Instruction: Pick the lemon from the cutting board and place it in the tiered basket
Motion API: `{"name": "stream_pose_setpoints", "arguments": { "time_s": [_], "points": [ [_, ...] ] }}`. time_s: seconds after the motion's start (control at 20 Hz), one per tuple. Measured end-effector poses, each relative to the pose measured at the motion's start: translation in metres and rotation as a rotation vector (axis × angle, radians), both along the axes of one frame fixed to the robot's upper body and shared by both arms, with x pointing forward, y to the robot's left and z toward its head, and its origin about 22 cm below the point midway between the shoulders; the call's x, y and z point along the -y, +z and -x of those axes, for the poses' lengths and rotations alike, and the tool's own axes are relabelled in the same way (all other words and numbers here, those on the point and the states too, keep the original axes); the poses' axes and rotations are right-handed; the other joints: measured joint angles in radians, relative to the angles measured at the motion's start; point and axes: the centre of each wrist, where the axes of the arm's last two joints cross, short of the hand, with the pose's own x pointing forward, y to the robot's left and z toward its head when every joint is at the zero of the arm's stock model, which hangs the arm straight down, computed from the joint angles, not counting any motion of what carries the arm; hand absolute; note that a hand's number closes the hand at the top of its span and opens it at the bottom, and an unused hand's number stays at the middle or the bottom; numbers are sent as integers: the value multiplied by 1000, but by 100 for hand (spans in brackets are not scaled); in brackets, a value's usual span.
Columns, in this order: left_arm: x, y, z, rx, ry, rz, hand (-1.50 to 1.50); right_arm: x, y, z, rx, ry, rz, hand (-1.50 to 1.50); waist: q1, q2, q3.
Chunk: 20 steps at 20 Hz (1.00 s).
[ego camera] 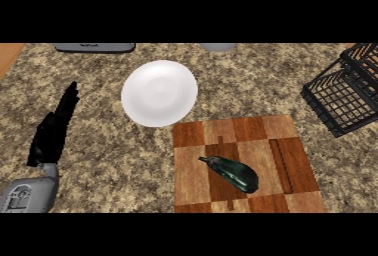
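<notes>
Left hand point(55, 127) at the left of the counter, black, seen edge-on, fingers straight and pointing away toward the far side, holding nothing. Grey forearm point(28, 194) comes in at the near left corner. Hand rests over bare counter, well apart from the board. Right hand not visible.

No lemon on the cutting board point(244, 165). What lies there is a dark green, glossy, elongated vegetable point(235, 173) with a thin stem end pointing far-left, looks like an eggplant or similar. It sits diagonally around the middle of the board, toward the near side. Board is a wood checker pattern, light and reddish-brown blocks, with a long groove along its right side.

Tiered basket point(343, 95), black wire, at the far right, partly cut off by the edge, just beyond the board's far right corner, not touching it.

White plate point(159, 93) just far-left of the board, nothing on it.

Grey appliance point(94, 47) at the far edge carries some small writing, too small to read. A pale round object point(218, 47) also at the far edge, mostly cut off.

Counter point(111, 150) is speckled beige-brown granite; strip of orange wood point(9, 55) at far left.
</notes>
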Motion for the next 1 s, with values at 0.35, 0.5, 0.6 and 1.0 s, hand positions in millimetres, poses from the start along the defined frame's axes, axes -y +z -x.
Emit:
{"name": "stream_pose_setpoints", "arguments": {
  "time_s": [0.35,0.5,0.6,1.0],
  "points": [
    [-6,-1,6,4,2,-2,0,23,-25,-21,-130,46,-52,150,1,0,0],
    [-3,-2,4,2,2,1,0,30,-33,-28,-227,19,-149,-150,2,-1,-1],
    [-3,-3,3,2,7,-2,0,32,-37,-30,-252,23,-171,-150,-1,-7,-9],
    [-5,-5,3,1,3,-5,0,44,-51,-32,-208,61,-369,-150,-2,-15,-18]
  ]
}}
